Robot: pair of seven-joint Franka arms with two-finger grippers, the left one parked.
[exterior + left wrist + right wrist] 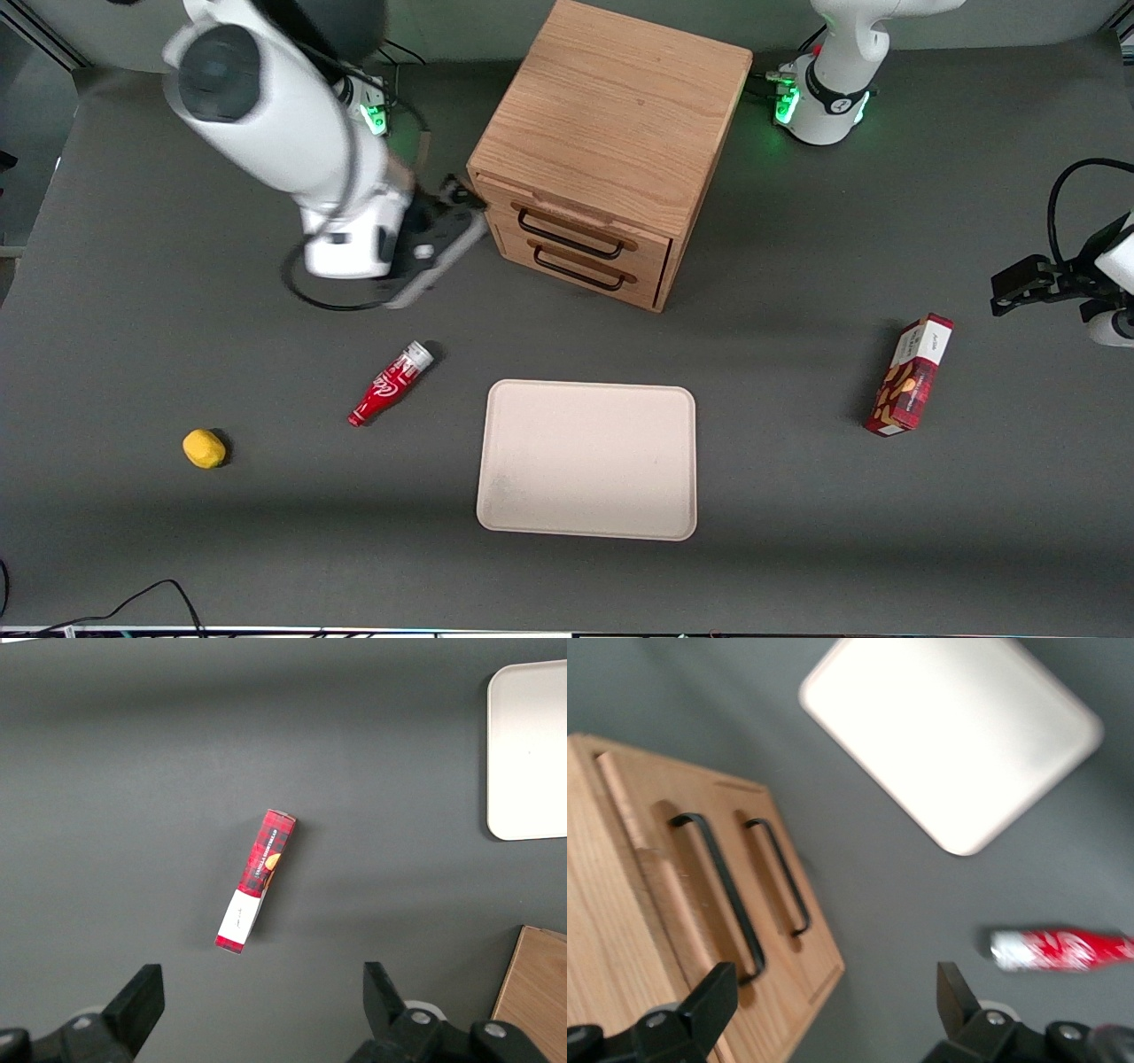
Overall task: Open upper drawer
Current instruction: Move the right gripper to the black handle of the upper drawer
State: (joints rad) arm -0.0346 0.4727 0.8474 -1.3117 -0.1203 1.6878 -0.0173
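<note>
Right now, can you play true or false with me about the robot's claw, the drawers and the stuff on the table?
1. The claw holds the upper drawer's handle. False: it is open, beside the cabinet, touching nothing.
2. The upper drawer sticks far out. False: it looks almost shut.
3. The red bottle lies on its side. True.
4. The tray has nothing on it. True.
5. The yellow thing sits on the tray. False: on the table.
</note>
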